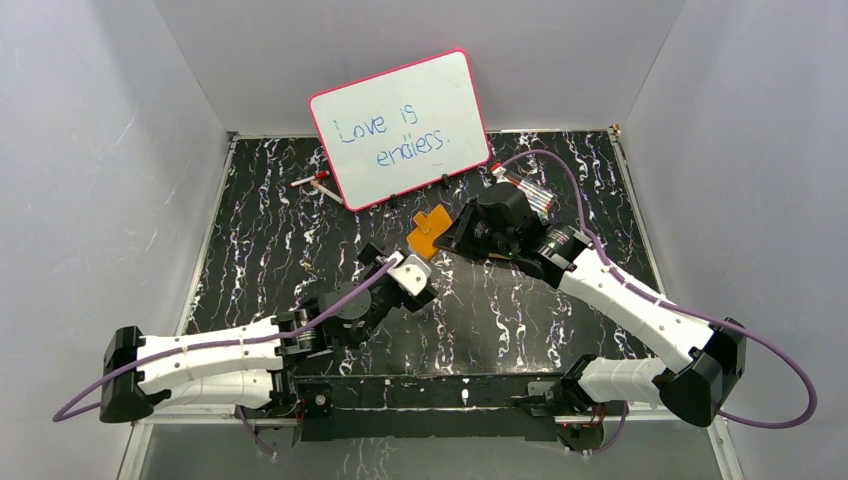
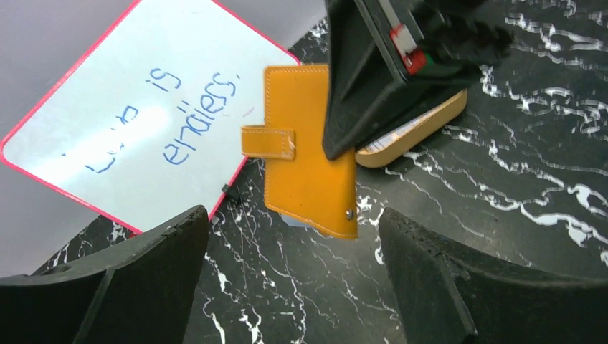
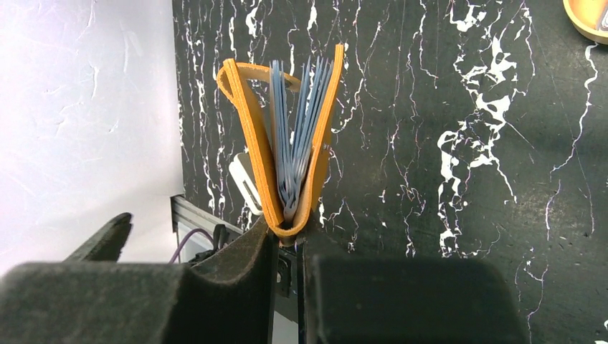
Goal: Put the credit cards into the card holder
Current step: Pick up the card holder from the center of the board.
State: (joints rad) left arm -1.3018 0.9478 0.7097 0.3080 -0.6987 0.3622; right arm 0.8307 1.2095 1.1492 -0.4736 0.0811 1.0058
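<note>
From above: card holder (image 1: 428,232) mid-worktop (image 1: 270,250), pinched by right tool (image 1: 450,235); whiteboard (image 1: 400,125) close behind
Left wrist: left tool (image 2: 294,265) gaping, empty; tray (image 2: 430,125) with credit cards (image 2: 391,136) partly hidden behind right tool
Right wrist: holder spine clamped, sleeves fanned; bare marble to right

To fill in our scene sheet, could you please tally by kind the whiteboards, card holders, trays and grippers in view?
whiteboard: 1
card holder: 1, pinched at its spine by the right gripper
tray: 1; the cards in it are mostly hidden, so they are not counted
grippers: 2, the right gripper and the left gripper, which is open
Total: 5
</note>
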